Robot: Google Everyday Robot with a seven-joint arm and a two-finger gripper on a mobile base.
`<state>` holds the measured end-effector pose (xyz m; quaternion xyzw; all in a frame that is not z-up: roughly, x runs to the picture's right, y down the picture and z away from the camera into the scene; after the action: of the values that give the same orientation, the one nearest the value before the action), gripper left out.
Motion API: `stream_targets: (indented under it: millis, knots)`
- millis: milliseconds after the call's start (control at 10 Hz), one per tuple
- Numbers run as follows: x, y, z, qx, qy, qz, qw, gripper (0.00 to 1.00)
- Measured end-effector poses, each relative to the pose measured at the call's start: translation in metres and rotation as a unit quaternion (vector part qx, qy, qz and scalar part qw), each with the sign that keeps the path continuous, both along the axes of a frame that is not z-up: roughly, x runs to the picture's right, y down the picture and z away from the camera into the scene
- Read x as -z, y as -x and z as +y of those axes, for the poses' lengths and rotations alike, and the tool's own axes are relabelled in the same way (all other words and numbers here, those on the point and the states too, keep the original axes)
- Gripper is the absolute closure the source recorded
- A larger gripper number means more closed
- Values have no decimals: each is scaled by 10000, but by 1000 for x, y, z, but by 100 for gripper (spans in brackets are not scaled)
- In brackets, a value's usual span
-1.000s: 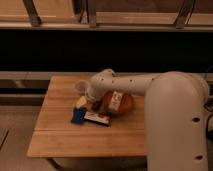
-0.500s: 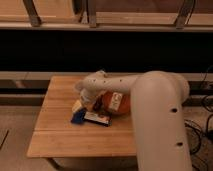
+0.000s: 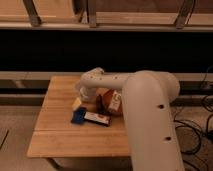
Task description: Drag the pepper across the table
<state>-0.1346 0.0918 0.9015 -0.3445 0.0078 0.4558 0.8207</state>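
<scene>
The table (image 3: 55,137) is small, with a light wooden plank top. My white arm reaches in from the lower right. Its gripper (image 3: 82,97) hangs low over the back middle of the table top. The gripper is just left of an orange-brown rounded thing with a white label (image 3: 111,102). It is behind the blue end of a flat blue-and-white packet (image 3: 90,117). The pepper is in view; I see a slim dark red-brown thing right of the gripper. The clear cup shows under the gripper. A pale bit (image 3: 77,104) shows at the gripper's lower left.
A low ledge and a dark recess (image 3: 100,50) run behind the table. Cables (image 3: 197,132) lie on the floor to the right. My own arm (image 3: 150,120) covers the right part of the table.
My arm has swung a little left and fills about as much of the view. The gripper has shifted slightly left and down over the spot where the clear cup stands, and the cup still shows.
</scene>
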Motion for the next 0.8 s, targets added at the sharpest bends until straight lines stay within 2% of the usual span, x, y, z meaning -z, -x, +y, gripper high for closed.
stream_targets:
  millis: [300,800]
  knots:
    - [3,-11,-7,25,-88,209,9997,20]
    - [-3,-45,-5,-194,-14,645,9977,20]
